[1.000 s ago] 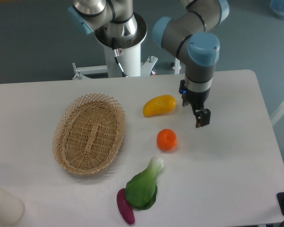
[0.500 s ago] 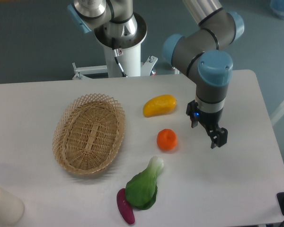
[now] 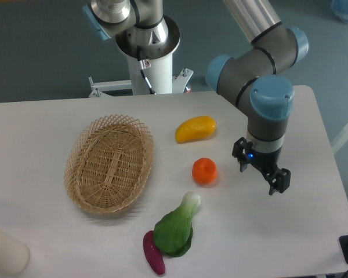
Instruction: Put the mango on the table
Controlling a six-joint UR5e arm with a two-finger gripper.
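With mango (image 3: 195, 129) lying free near table's (image 3: 40, 124) far edge and gripper (image 3: 261, 174) spread empty by right edge: nudge or roll possible.

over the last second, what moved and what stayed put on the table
Only the arm moved: the gripper swung away from the mango, travelling right and toward the camera, and now hangs right of the orange. It carries nothing and took hold of nothing. The mango lies on the table exactly where it was; the orange, wicker basket, leafy green and purple vegetable are unchanged too.
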